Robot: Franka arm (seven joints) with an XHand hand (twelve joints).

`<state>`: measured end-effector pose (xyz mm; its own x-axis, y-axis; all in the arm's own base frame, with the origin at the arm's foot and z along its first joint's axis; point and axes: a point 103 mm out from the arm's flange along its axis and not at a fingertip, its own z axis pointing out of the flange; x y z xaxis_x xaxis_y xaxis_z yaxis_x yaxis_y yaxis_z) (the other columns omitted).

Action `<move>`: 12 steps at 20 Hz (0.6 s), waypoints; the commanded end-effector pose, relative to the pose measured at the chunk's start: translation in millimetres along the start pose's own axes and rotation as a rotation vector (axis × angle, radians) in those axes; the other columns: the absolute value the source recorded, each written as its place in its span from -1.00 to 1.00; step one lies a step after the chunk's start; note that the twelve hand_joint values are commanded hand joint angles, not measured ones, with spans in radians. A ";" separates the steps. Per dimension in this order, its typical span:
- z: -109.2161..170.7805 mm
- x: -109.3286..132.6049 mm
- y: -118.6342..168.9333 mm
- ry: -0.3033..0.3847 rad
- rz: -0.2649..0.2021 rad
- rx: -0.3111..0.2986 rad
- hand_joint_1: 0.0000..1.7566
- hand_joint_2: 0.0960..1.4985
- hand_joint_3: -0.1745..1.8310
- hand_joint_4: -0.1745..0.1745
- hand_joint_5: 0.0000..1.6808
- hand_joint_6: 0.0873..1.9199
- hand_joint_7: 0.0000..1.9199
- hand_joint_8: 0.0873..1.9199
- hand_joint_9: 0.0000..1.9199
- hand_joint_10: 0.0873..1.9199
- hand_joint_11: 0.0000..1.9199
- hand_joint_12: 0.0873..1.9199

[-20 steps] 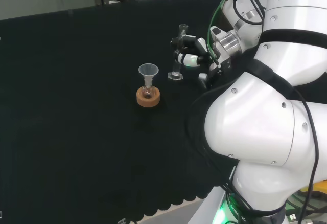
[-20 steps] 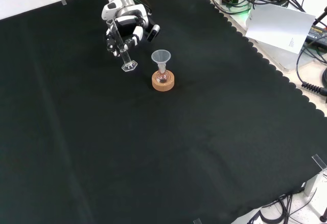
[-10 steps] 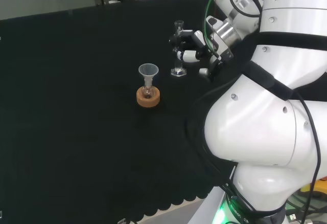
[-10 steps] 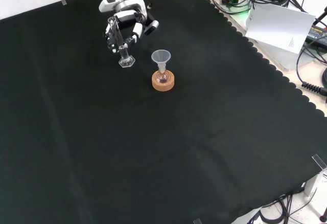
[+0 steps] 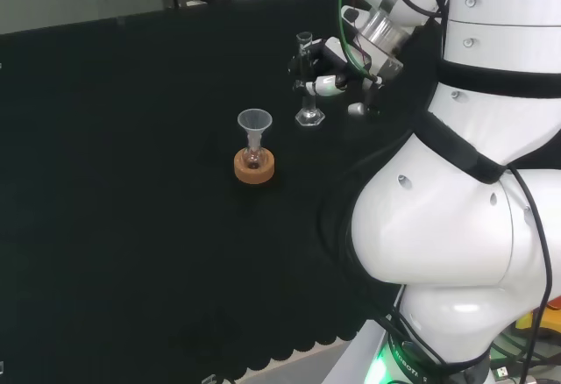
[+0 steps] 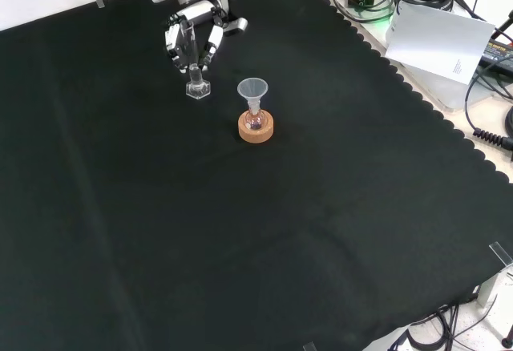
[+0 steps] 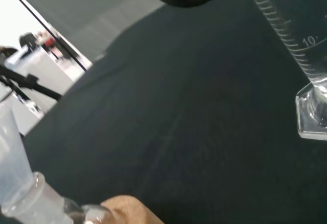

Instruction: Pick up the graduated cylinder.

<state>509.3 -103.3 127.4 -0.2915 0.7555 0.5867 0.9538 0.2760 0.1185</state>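
In the head view, 1 small flask (image 5: 254, 158) topped by a clear funnel (image 5: 255, 123) sits in a cork ring (image 5: 255, 167) on the black cloth (image 5: 131, 182). Right of it, the graduated cylinder (image 5: 308, 81) hangs upright, its hexagonal base just above the cloth, with the hand (image 5: 329, 73) curled round its tube.

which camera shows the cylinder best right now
The head view: the whole cylinder stands out, upright in the hand. In the front view its tube shows between the fingers, against the dark hand. The wrist view shows its lower tube and base.
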 end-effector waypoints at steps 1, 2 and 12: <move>-11.9 12.8 -9.7 -0.129 0.017 0.077 0.53 0.54 -0.81 -0.91 0.03 -0.26 -0.13 0.29 0.42 -0.96 0.22 -0.24; -13.3 15.6 -11.1 -0.142 0.019 0.084 0.53 0.54 -0.81 -0.92 0.03 -0.26 -0.13 0.29 0.42 -0.96 0.22 -0.24; -31.2 43.6 -25.0 -0.260 0.033 0.190 0.54 0.53 -0.82 -0.93 0.11 -0.30 -0.11 0.25 0.45 -0.97 0.23 -0.27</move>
<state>486.0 -99.8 161.1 -0.2850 0.8599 0.4235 0.9484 0.3172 -0.0058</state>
